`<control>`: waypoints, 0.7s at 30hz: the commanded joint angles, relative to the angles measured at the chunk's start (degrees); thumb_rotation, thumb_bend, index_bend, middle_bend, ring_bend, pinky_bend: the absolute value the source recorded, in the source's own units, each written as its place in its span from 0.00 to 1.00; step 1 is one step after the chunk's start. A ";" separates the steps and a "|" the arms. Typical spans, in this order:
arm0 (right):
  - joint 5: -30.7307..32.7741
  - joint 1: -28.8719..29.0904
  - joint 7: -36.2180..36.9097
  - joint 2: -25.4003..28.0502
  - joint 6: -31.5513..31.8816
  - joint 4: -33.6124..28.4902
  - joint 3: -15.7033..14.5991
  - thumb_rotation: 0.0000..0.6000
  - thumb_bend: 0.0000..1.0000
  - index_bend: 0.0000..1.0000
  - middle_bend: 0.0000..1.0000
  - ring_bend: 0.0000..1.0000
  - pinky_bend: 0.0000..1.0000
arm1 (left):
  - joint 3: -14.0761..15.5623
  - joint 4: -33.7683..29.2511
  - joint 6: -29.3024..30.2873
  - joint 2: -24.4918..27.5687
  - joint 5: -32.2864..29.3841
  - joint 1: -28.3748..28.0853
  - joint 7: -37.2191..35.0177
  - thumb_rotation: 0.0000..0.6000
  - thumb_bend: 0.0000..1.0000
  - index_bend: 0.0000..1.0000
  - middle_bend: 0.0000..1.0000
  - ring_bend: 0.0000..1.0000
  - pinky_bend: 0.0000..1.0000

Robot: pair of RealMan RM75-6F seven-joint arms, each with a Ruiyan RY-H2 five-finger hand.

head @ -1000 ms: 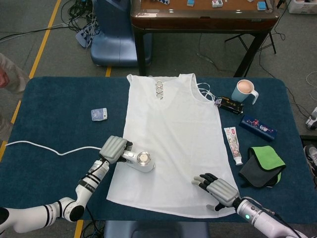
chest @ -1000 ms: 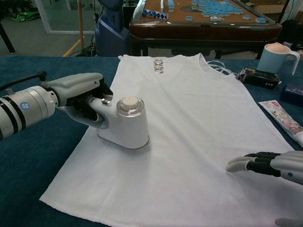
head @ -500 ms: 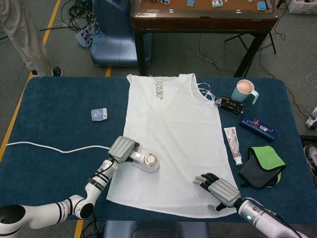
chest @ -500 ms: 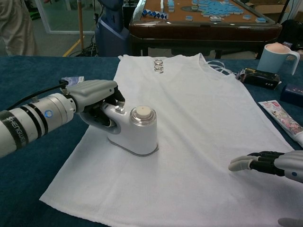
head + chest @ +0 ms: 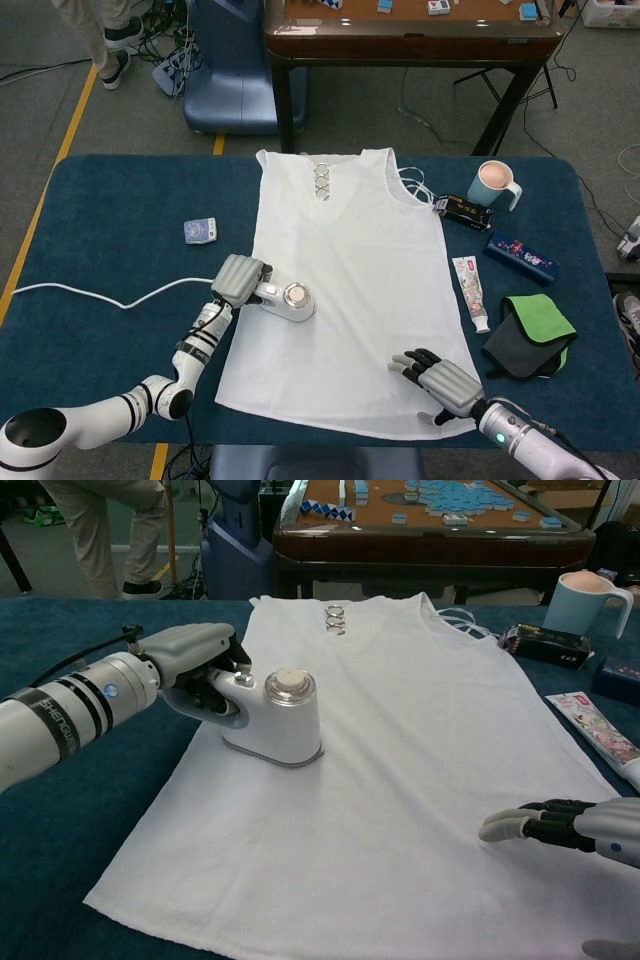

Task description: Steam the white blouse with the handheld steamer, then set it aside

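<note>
My left hand (image 5: 195, 665) wraps the handle of the handheld steamer (image 5: 272, 718), whose base sits flat on the white blouse (image 5: 345, 280) near its left edge, roughly midway down the garment. The blouse lies spread on the blue table (image 5: 110, 210), neckline away from me. My right hand (image 5: 440, 378) rests palm down on the blouse's lower right corner, fingers extended and slightly apart, holding nothing. A white cord (image 5: 100, 292) trails left from the steamer across the tabletop.
</note>
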 commanded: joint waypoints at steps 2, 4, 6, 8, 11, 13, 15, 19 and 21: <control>0.30 0.00 -0.02 -0.15 -0.18 0.10 0.08 1.00 0.29 0.01 0.07 0.00 0.00 | -0.99 2.07 -0.26 -0.36 -0.18 -0.79 -0.77 1.00 0.25 0.87 0.83 0.68 0.79; 0.48 -0.03 0.01 -0.29 -0.24 0.24 0.12 1.00 0.29 0.01 0.07 0.00 0.00 | -1.19 2.46 -0.47 -0.24 -0.46 -0.85 -0.98 1.00 0.25 0.87 0.83 0.68 0.79; 0.78 0.01 0.08 -0.45 -0.50 0.45 0.19 1.00 0.29 0.01 0.07 0.00 0.00 | -1.13 2.34 -0.73 0.02 -0.62 -0.76 -1.16 1.00 0.25 0.87 0.83 0.68 0.79; 1.07 0.13 0.07 -0.54 -0.95 0.53 0.20 1.00 0.29 0.01 0.07 0.00 0.00 | -0.82 1.78 -0.87 0.37 -0.68 -0.50 -1.12 1.00 0.25 0.87 0.83 0.68 0.79; 1.00 0.28 -0.03 -0.65 -1.18 0.53 0.17 1.00 0.29 0.01 0.07 0.00 0.00 | -0.20 0.18 -0.90 1.10 -0.74 0.13 -0.91 1.00 0.25 0.87 0.83 0.68 0.79; 0.98 0.33 -0.01 -0.73 -1.25 0.55 0.17 1.00 0.29 0.01 0.07 0.00 0.00 | 0.17 -0.99 -0.85 1.59 -0.81 0.53 -0.64 1.00 0.25 0.87 0.83 0.68 0.79; 0.87 0.37 0.02 -0.82 -1.26 0.58 0.12 1.00 0.29 0.01 0.07 0.00 0.00 | 0.64 -2.47 -0.58 2.16 -0.73 1.03 -0.32 1.00 0.25 0.87 0.83 0.68 0.79; 0.67 0.35 0.02 -0.87 -1.18 0.56 -0.05 1.00 0.29 0.01 0.07 0.00 0.00 | 1.95 -5.95 -0.27 3.50 -0.48 2.08 0.66 1.00 0.25 0.87 0.83 0.68 0.79; 0.58 0.33 0.06 -0.86 -1.12 0.57 -0.14 1.00 0.29 0.01 0.07 0.00 0.00 | 2.61 -7.68 -0.19 4.17 -0.43 2.59 1.21 1.00 0.25 0.87 0.83 0.68 0.79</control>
